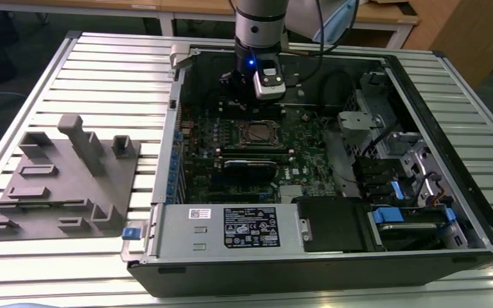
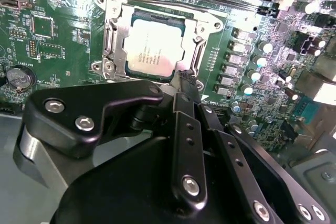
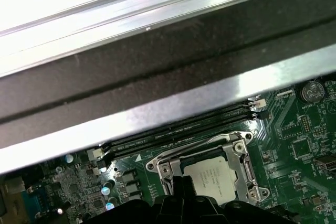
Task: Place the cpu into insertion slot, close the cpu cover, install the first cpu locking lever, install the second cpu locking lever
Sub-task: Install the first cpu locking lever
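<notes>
CPU (image 2: 151, 50) sits flat in the insertion slot (image 2: 113, 51), upper centre of the second wrist view; placement looks done. The silvery CPU cover (image 2: 202, 38) frames the chip and seems down over it, though I cannot tell whether it is latched. My fingers (image 2: 185, 85) are drawn together to a narrow tip with nothing between them, poised just at the socket's near edge, beside the chip's corner. In the exterior view I hang over the computer case (image 1: 452, 102), socket (image 1: 259, 133) directly below.
</notes>
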You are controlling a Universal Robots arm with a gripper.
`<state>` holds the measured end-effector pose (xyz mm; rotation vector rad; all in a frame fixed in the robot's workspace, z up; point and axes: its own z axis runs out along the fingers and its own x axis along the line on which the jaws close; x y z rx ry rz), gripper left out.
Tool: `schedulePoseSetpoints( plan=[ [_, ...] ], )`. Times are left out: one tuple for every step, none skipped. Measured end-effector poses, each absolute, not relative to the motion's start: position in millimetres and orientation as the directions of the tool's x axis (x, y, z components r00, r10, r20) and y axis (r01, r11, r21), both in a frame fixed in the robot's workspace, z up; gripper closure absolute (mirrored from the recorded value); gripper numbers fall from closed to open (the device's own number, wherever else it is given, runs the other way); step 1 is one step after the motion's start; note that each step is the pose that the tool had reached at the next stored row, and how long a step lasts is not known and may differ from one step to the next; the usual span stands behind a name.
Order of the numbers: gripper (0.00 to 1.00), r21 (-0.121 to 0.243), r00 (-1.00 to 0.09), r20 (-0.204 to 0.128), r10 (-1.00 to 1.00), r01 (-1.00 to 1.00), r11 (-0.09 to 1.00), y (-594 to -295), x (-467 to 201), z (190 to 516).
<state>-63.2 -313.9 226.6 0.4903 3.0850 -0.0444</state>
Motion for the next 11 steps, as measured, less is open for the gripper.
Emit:
schedulePoseSetpoints(
  plan=[
    [0.90, -0.025, -0.953, -0.022, 0.303, 0.304, 0.952, -314.0, -63.2, 226.6],
    [0.90, -0.025, -0.955, -0.022, 0.296, 0.297, 0.955, -314.0, -63.1, 226.5],
    [0.90, -0.025, -0.957, -0.023, 0.288, 0.288, 0.957, -314.0, -63.1, 226.3],
    [0.90, -0.025, -0.960, -0.023, 0.278, 0.279, 0.960, -314.0, -63.1, 226.1],
    [0.90, -0.025, -0.963, -0.024, 0.269, 0.269, 0.963, -313.9, -63.0, 225.9],
    [0.90, -0.025, -0.965, -0.024, 0.260, 0.260, 0.965, -313.9, -62.8, 225.7],
    [0.90, -0.025, -0.968, -0.024, 0.251, 0.252, 0.967, -313.9, -62.3, 225.5],
    [0.90, -0.025, -0.970, -0.024, 0.244, 0.244, 0.969, -313.9, -61.6, 225.2],
    [0.90, -0.025, -0.971, -0.024, 0.237, 0.238, 0.971, -313.9, -60.7, 225.0],
    [0.90, -0.025, -0.973, -0.024, 0.231, 0.231, 0.973, -313.9, -59.4, 224.7],
    [0.90, -0.024, -0.974, -0.024, 0.226, 0.226, 0.974, -313.9, -57.5, 224.4]
  ],
)
